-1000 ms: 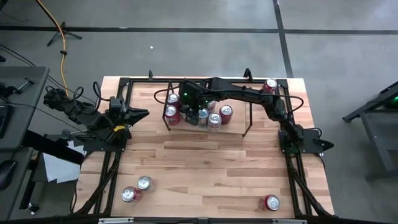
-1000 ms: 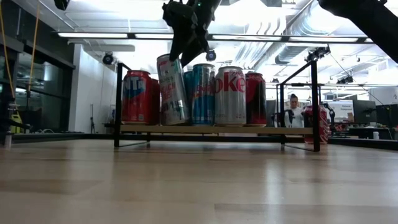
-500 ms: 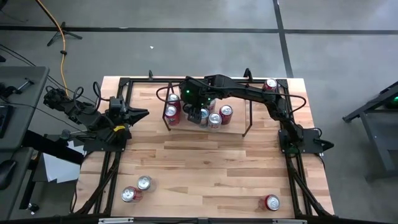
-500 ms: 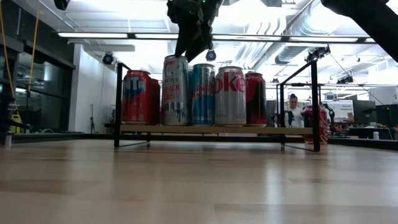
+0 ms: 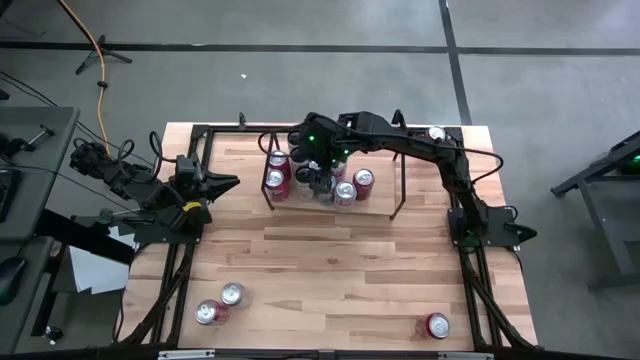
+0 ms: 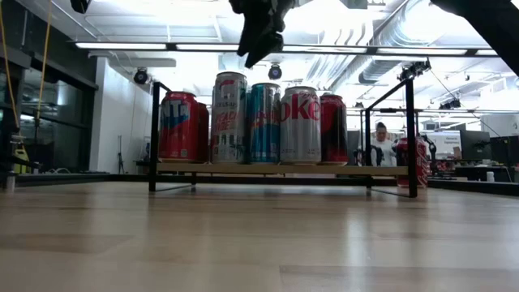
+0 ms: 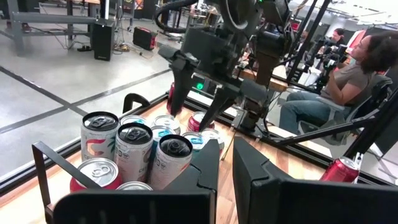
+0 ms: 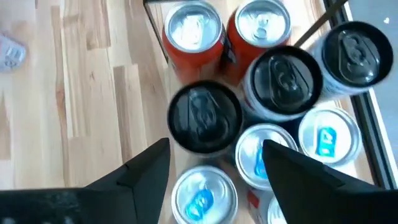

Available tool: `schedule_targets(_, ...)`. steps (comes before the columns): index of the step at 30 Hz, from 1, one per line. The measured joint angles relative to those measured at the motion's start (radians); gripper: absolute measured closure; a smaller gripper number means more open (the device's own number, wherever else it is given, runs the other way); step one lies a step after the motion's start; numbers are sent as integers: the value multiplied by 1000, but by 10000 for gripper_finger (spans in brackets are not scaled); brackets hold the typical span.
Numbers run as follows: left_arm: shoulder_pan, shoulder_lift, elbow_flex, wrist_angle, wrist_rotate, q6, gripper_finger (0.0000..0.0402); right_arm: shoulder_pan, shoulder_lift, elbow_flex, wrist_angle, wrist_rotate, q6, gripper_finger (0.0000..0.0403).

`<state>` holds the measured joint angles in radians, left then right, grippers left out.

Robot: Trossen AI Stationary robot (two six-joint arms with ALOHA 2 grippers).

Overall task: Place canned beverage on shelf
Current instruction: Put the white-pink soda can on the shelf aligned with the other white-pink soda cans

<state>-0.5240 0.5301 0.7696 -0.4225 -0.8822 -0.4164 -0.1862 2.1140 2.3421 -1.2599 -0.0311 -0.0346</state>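
1. Right gripper (image 6: 258, 45) hangs above the shelf (image 6: 389, 169), fingers spread, holding nothing; the black-topped can (image 8: 206, 116) stands on the shelf among others.
2. Best lift straight up, clear of the rims.
3. Left gripper (image 5: 222, 182) waits at the tabletop's left edge, fingers pressed together.
4. Cans: smooth, glossy metal cylinders.
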Motion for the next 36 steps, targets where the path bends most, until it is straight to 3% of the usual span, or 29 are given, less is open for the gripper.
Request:
schedule_targets(4, 0, 0, 0, 0, -1, 0, 402, 10, -7, 0, -42, -5, -44, 202)
schedule_targets(10, 0, 0, 0, 0, -4, 0, 401, 27, 1, 0, -75, 18, -78, 362)
schedule_targets(12, 0, 0, 0, 0, -4, 0, 402, 23, 1, 0, -52, 25, -78, 390)
schedule_targets(17, 0, 0, 0, 0, -4, -1, 401, 16, 18, -3, -78, 75, -70, 398)
schedule_targets(31, 0, 13, 0, -15, 5, -19, 402, 19, 60, -2, -70, 73, -41, 402)
schedule_targets(36, 0, 18, 0, -173, -12, -29, 402, 19, 60, -2, -66, 68, -33, 403)
